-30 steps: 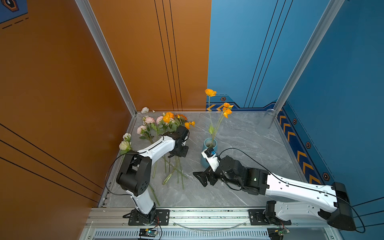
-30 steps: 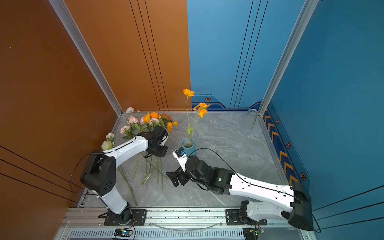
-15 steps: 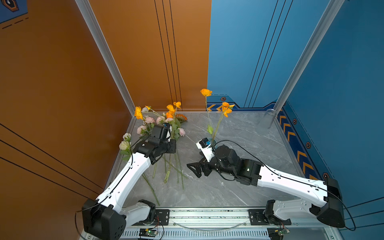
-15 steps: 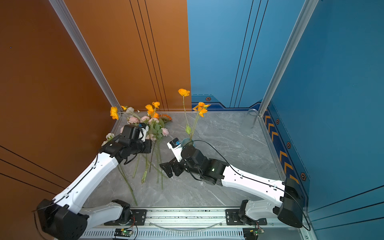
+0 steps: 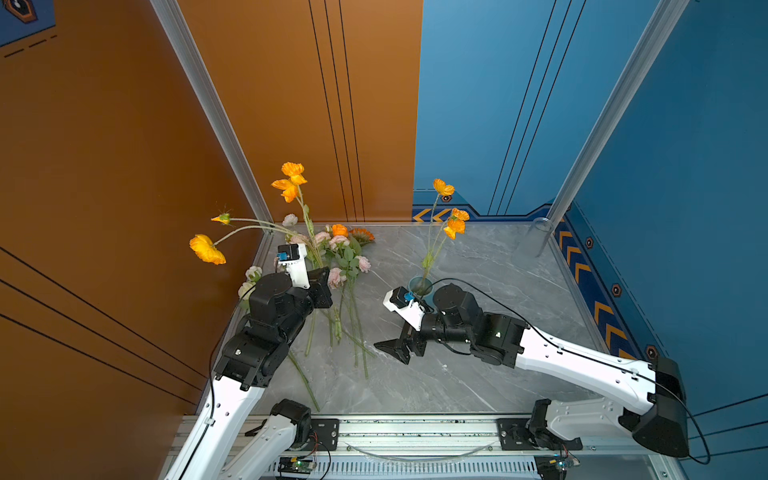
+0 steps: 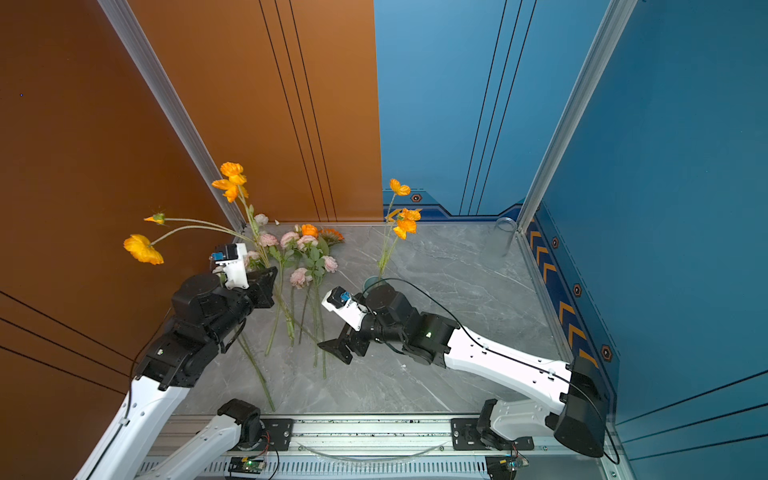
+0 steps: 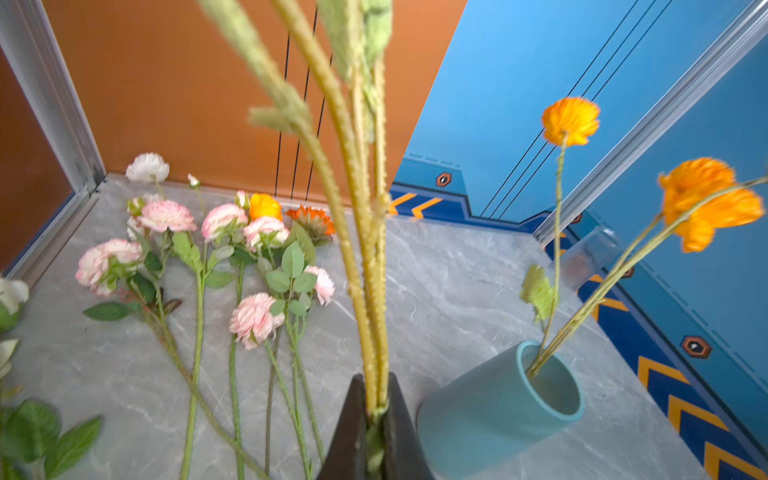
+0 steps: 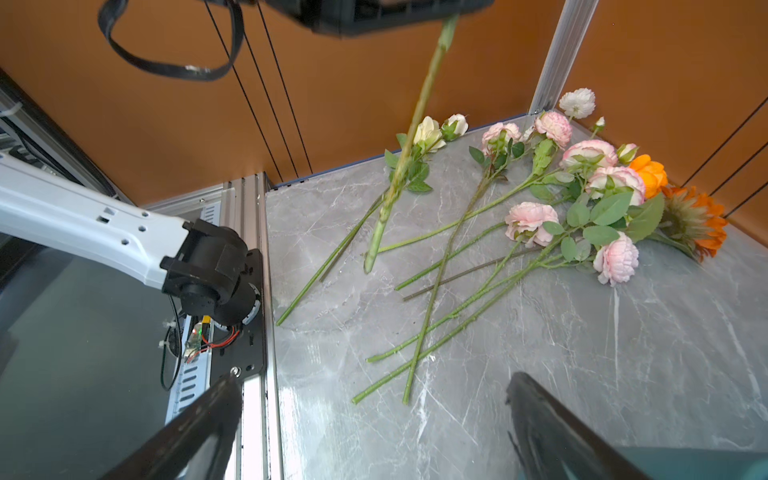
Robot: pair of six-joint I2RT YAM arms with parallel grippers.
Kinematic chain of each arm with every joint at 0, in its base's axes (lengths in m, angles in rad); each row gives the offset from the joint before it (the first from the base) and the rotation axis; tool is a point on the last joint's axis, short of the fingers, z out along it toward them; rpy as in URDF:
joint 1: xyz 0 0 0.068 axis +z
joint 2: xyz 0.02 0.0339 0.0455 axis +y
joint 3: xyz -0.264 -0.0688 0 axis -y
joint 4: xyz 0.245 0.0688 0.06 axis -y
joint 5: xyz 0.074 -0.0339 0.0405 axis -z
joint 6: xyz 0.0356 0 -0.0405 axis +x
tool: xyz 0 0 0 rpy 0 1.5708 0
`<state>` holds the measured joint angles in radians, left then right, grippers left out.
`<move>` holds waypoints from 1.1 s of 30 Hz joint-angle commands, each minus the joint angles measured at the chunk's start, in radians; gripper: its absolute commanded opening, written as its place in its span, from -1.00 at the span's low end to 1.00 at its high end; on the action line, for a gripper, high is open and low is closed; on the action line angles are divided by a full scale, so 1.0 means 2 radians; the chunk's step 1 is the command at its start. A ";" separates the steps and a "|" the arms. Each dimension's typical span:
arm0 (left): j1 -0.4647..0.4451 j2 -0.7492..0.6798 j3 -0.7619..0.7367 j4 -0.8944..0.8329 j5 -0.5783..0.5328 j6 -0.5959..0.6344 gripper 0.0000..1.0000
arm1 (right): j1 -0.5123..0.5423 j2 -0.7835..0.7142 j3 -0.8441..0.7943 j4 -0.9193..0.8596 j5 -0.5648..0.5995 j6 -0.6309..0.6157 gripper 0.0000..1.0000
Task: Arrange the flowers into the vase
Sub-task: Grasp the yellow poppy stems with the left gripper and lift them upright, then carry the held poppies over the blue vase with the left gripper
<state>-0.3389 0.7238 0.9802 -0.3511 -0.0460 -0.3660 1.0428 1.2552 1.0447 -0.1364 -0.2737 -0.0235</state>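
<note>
My left gripper is shut on the green stem of a branching spray of orange flowers, held upright above the table's left side. In the right wrist view that stem's lower end hangs free. A teal vase holds another orange spray. Pink flowers, cream-white ones and an orange daisy lie on the table. My right gripper stands open and holds nothing, in front of the vase.
A clear cup stands in the back right corner by an aluminium post. Orange wall panels close the left and the back's left half, blue panels the back's right half and the right. The arms' mounting rail runs along the front edge.
My left arm has lifted the orange spray off the pile and raised it well above the table. The right gripper has stayed open in about the same place.
</note>
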 commanded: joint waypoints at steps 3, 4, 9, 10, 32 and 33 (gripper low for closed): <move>-0.037 -0.014 -0.020 0.179 0.021 -0.010 -1.00 | -0.023 -0.071 -0.004 -0.043 0.002 -0.023 1.00; -0.051 -0.009 -0.025 0.206 0.021 -0.010 -1.00 | -0.027 -0.086 0.001 -0.066 0.016 -0.021 1.00; -0.130 0.038 -0.015 0.299 0.020 0.028 -1.00 | -0.063 -0.177 -0.031 -0.121 0.068 0.047 1.00; -0.148 0.053 -0.008 0.313 0.018 0.040 -1.00 | -0.072 -0.192 -0.039 -0.125 0.074 0.065 1.00; -0.194 0.203 0.014 0.456 0.038 0.067 -1.00 | -0.089 -0.247 -0.082 -0.124 0.141 0.159 1.00; -0.195 0.207 0.010 0.458 0.042 0.068 -1.00 | -0.088 -0.244 -0.082 -0.116 0.144 0.162 1.00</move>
<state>-0.7212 1.1175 0.9897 0.5247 0.0093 -0.2501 0.8692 0.7525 0.8783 -0.4057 -0.0200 0.2707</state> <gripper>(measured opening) 0.077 0.999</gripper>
